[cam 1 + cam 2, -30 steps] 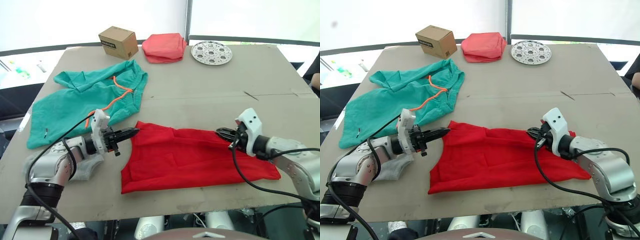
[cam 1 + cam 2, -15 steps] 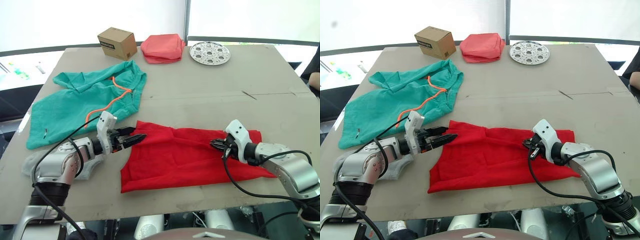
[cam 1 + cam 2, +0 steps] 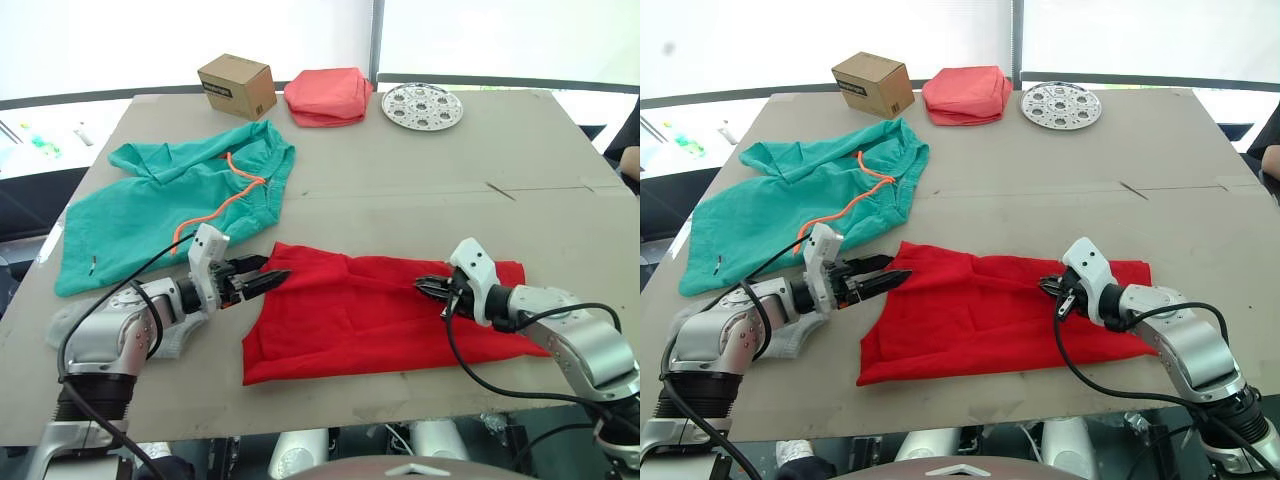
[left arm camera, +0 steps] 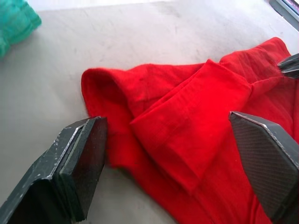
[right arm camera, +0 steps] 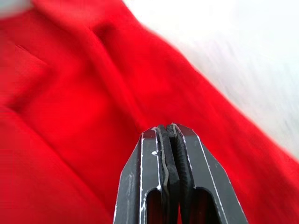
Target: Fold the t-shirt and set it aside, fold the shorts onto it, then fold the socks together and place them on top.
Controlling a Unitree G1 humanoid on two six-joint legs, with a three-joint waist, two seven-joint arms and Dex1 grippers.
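Worktop (image 3: 420, 200) carries everything; task is early, by the look of it. The shorts (image 3: 170, 200) lie spread and unfolded, well beyond the left gripper (image 3: 265, 280), orange cord showing. The t-shirt (image 3: 370, 315) lies between the two sets of fingers as a rough flat band, already partly folded over on itself but not squared up or set aside. Left fingers spread wide, holding nothing, tips just at the shirt's far left corner with a doubled flap lying between them in the wrist view. Right gripper (image 3: 428, 286) has its fingers pressed together, low over the shirt's far end; whether cloth is pinched, cannot tell. The socks (image 3: 175, 335), grey, lie under the left forearm behind its fingers, untouched. Left to do: finish shirt, then shorts, then socks.
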